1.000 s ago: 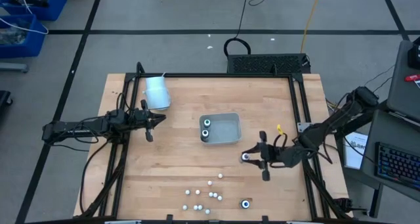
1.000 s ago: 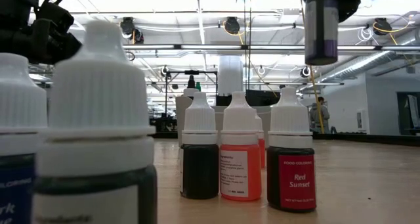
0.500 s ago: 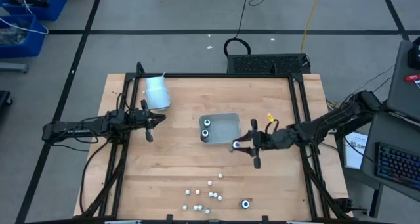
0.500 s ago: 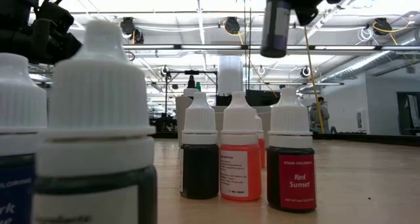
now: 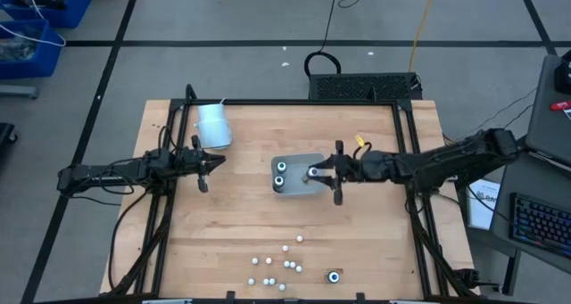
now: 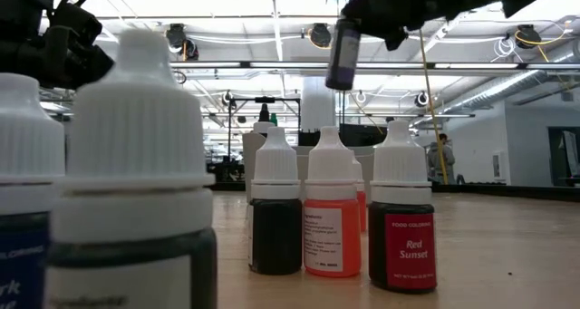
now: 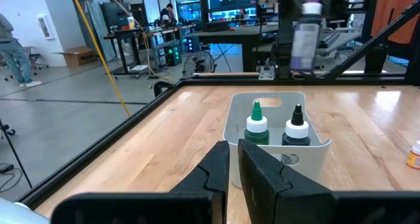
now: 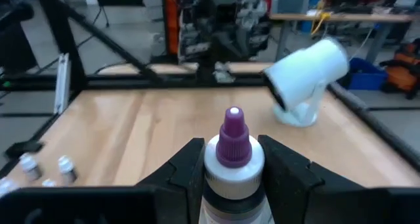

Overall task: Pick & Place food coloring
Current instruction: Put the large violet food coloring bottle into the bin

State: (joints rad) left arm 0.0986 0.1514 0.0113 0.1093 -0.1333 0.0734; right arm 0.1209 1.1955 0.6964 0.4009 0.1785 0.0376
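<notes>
From above, my right fingers hang over the near edge of the grey tray, clamped on one small bottle of food coloring; that view gives only a pale dot between them. My right wrist view shows far more: the bottle stands upright between my two dark fingers, with a purple pointed cap on a white collar. The low view adds that it hangs in the air, well above the table, its body dark purple.

My left fingers sit nearly closed on nothing, well off to the side of the tray. Past them the left wrist view shows two bottles standing upright in the tray, one with a green tip, one with a black tip.

The loose bottles cluster on the table, well apart from my right fingers. The low view alone gives their colours: dark green, orange, and a dark red one labelled Red Sunset.
</notes>
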